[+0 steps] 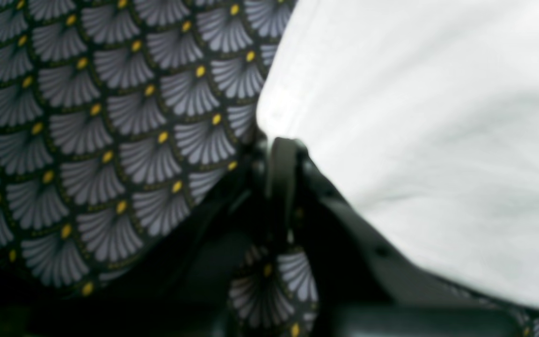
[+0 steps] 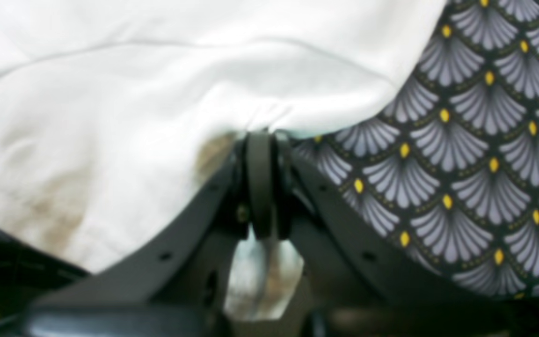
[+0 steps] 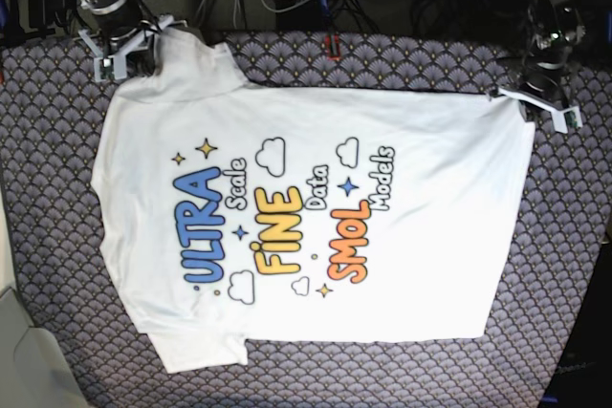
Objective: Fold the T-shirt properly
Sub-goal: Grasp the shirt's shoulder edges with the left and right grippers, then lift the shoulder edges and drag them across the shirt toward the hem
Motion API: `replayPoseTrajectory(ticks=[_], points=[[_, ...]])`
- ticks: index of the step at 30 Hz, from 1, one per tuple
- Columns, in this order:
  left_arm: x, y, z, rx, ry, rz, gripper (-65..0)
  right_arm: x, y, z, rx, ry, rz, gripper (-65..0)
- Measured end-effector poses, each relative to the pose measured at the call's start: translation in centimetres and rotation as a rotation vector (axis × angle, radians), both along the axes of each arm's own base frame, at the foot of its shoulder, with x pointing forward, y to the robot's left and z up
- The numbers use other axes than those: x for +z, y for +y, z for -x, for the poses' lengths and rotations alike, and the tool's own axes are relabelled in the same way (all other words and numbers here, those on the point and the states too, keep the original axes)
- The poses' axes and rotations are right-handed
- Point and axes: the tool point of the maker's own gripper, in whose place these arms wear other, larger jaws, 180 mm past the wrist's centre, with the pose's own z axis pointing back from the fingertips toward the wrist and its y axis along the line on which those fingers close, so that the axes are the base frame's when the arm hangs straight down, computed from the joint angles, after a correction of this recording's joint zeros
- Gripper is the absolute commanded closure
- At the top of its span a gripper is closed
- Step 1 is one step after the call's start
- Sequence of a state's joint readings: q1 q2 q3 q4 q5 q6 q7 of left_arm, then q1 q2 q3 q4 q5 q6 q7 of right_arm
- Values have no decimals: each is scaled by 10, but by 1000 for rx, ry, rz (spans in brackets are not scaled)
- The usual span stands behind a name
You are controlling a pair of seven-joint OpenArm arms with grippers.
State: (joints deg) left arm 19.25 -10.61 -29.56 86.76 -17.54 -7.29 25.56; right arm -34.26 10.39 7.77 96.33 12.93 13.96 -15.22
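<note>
T-shirt [image 3: 316,226] spread print-up, left hand [image 1: 281,154] pinching its hem corner, right hand [image 2: 260,140] clamped on its sleeve

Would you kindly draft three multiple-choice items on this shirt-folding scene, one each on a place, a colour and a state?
1. Where in the base view is the right claw?
A. at the top left shirt corner
B. at the shirt's bottom edge
C. over the printed words

2. What colour is the word "ULTRA" on the T-shirt?
A. red
B. blue
C. green

3. How does the left claw stand?
A. wide open above the cloth
B. shut on the T-shirt's edge
C. shut on bare tablecloth

Answers: 1 A, it sits at the shirt's top left corner; 2 B, the letters are blue; 3 B, white fabric meets its closed tips.
</note>
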Motion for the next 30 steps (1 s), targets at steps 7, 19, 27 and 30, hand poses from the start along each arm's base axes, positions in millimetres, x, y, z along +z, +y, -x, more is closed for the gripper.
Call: replayPoseTrajectory(ticks=[7, 19, 27, 30], points=[[10, -4, 6, -17, -12, -16, -5, 5, 1, 13, 21, 37, 3, 0], [30, -13, 13, -50, -39, -42, -5, 38, -21, -3, 36, -47, 63, 0], [30, -13, 14, -52, -39, -44, -5, 47, -37, -4, 67, -63, 85, 0], [35, -13, 7, -51, -58, -45, -5, 53, -36, -18, 71, -98, 87, 0]])
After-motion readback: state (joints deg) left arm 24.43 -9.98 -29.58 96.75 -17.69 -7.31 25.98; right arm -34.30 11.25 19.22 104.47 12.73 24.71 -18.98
